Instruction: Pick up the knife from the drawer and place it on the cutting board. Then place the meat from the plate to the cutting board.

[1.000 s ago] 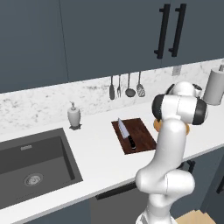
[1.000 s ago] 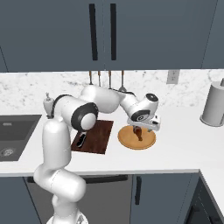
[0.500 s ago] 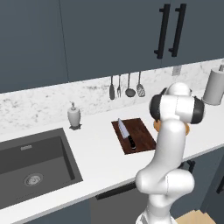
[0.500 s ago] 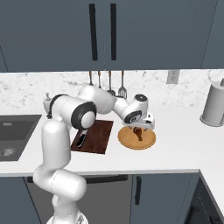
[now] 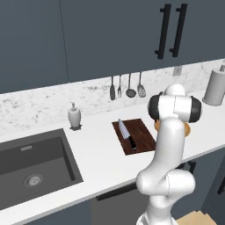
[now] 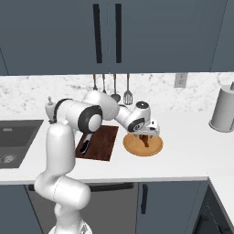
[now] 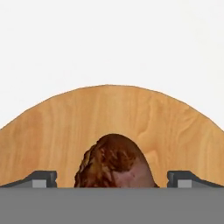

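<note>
I find the knife [image 5: 126, 134] lying flat on the cutting board [image 5: 136, 135], blade toward the wall and black handle toward the counter's front edge; from the right base camera its handle [image 6: 84, 147] shows on the board [image 6: 100, 142] just beside the arm's upright link. The plate [image 6: 143, 145] sits on the white counter [image 6: 183, 153] immediately to the right of the board, and the meat [image 6: 146, 140] rests on it, a dark reddish-brown lump. My gripper [image 6: 145, 135] hangs directly over the plate with its jaws spread wide; through the hand camera I see one fingertip [image 7: 41, 179] at the left and the other at the right, with the meat [image 7: 114, 162] lying between them and clear plate surface [image 7: 175, 127] showing on either side of it, so nothing is being pinched. I cannot tell whether the fingertips touch the plate. In the left base camera the arm's elbow hides most of the plate, of which an orange sliver [image 5: 187, 128] shows. Four utensils [image 5: 129, 86] hang on the wall behind the board, a soap dispenser [image 5: 74, 117] stands by the sink [image 5: 30, 165], and a paper towel roll [image 6: 223, 109] stands far right.
</note>
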{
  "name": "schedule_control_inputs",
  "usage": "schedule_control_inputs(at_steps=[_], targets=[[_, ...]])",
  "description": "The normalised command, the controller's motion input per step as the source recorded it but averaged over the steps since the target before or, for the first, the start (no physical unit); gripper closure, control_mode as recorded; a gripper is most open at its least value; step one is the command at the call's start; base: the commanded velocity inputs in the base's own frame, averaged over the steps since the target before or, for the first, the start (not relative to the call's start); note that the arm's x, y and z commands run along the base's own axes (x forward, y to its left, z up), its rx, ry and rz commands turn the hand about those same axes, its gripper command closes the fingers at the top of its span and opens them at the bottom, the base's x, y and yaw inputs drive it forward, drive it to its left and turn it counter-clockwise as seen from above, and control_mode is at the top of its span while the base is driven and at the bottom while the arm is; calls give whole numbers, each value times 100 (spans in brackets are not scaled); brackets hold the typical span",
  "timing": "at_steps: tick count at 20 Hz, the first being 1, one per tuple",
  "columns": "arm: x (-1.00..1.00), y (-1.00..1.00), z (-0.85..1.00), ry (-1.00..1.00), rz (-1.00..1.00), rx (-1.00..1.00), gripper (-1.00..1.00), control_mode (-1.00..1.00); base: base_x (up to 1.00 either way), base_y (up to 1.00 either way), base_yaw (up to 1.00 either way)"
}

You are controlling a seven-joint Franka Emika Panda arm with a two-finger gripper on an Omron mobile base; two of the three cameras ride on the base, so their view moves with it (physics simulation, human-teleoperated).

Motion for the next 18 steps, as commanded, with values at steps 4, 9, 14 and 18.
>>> schedule_control_inputs(at_steps=[4, 9, 14, 18], targets=[[0, 0, -10, 1, 0, 0, 100, -100, 0, 0, 0], [0, 0, -3, 1, 0, 0, 100, -100, 0, 0, 0], [-1, 25, 3, 0, 0, 0, 100, -100, 0, 0, 0], [-31, 28, 36, -3, 0, 0, 100, -100, 0, 0, 0]])
